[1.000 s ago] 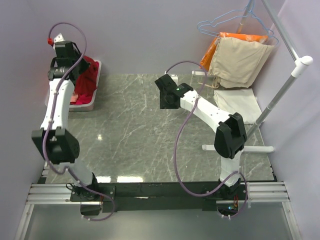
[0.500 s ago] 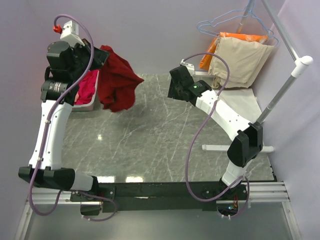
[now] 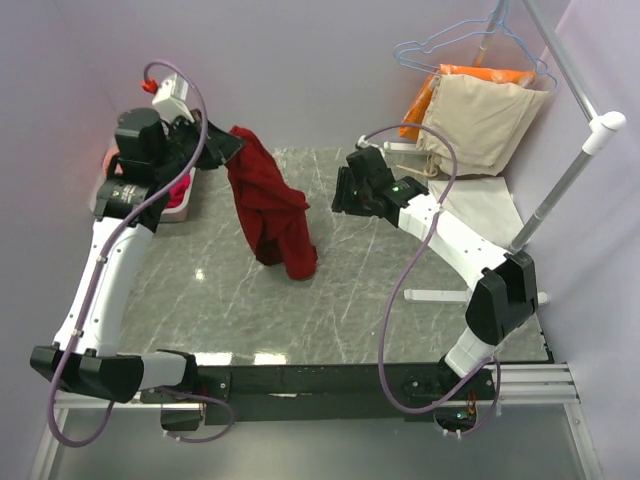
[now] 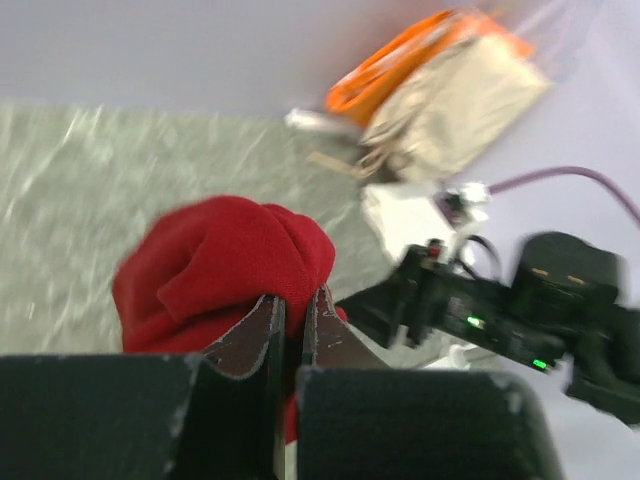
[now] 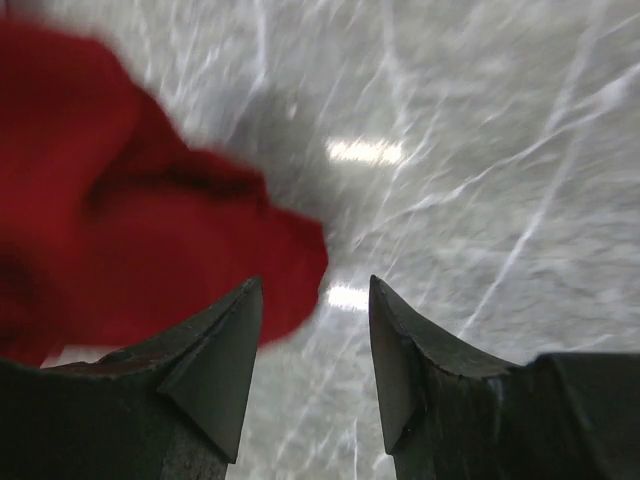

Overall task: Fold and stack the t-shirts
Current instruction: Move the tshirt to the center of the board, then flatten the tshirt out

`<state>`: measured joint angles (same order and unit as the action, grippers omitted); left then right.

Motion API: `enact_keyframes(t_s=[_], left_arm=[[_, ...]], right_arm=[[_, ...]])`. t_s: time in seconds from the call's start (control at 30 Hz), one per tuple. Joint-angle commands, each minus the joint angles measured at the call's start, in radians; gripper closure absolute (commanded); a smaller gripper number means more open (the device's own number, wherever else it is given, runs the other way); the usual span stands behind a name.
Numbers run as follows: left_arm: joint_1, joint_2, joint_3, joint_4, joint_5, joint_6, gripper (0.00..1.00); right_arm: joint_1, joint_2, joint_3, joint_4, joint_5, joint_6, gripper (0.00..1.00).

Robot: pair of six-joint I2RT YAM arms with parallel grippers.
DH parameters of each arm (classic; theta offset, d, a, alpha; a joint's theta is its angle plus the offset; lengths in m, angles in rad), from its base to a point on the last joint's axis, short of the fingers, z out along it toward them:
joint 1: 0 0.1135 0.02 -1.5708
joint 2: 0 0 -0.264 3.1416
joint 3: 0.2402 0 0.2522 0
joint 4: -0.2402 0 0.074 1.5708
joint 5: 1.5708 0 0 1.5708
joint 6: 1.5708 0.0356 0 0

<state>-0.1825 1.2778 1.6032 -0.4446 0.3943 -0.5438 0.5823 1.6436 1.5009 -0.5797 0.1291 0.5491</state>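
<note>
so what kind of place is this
Probably a robot lab's test cell: plain lilac walls box in a marble-look table, two arms are bolted at its near edge, and a clothes rack holds garments on hangers.

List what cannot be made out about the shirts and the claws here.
Top external view: the left arm covers most of the bin, so its shirts cannot be counted.
Left wrist view: the left claw, shut on the dark red t-shirt, hides its hanging part; the background is blurred.
Right wrist view: before the open right claw, the shirt is blurred and cut off by the left edge.
</note>
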Motion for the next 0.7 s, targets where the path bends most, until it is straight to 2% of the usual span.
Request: enact_keyframes(t_s=[0.0,0.1,0.17,0.3,0.4,0.67], left_arm=[[-0.009,0.015,-0.104,-0.006,-0.182,-0.061,0.99],[-0.023,0.050,-0.149,-0.034,-0.271,-0.073,0.99],[-0.038,0.071,-0.155,-0.058,-0.328,-0.084,0.99],[-0.060,0.092,-0.163,-0.094,-0.535,-0.120,0.99],[-0.063,0.088,-0.163,-0.106,-0.622,-0.149,0.99],[-0.067,0.104,-0.146,-0.134,-0.657,-0.143,0.99]], right_arm=[[0.002,-0.033,-0.080,0.072,-0.199,-0.066,0.46],[0.019,0.019,-0.084,0.058,-0.292,-0.126,0.46],[0.037,0.077,-0.068,0.023,-0.295,-0.165,0.46],[0.097,0.159,-0.025,-0.005,-0.252,-0.190,0.46],[0.125,0.215,0.007,-0.008,-0.241,-0.178,0.46],[0.146,0.386,0.107,-0.066,-0.151,-0.147,0.47]])
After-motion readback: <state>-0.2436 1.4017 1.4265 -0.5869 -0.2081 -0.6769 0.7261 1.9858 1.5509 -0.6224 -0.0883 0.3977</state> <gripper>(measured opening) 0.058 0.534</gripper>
